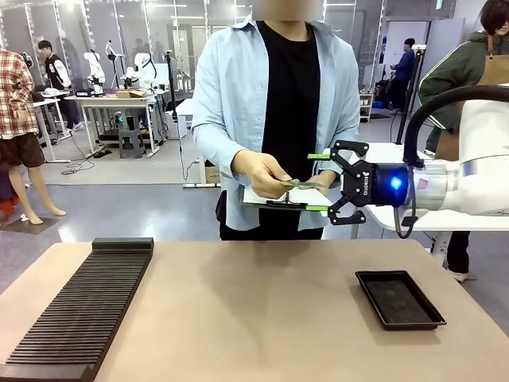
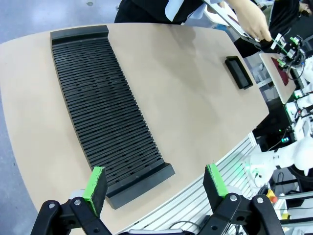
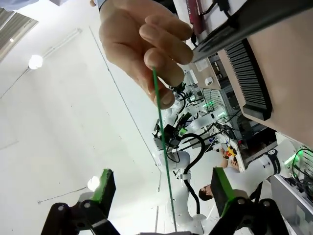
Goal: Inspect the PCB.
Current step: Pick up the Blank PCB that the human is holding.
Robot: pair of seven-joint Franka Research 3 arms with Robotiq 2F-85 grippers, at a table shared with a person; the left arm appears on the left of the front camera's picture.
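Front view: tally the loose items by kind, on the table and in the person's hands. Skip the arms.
PCB: 1
Clipboard: 1
Black tray: 1
Black slotted rack: 1
Total: 4

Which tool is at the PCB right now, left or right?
The right tool, open with its fingers either side of the green PCB in the person's hand. The left tool is open above the slotted rack.
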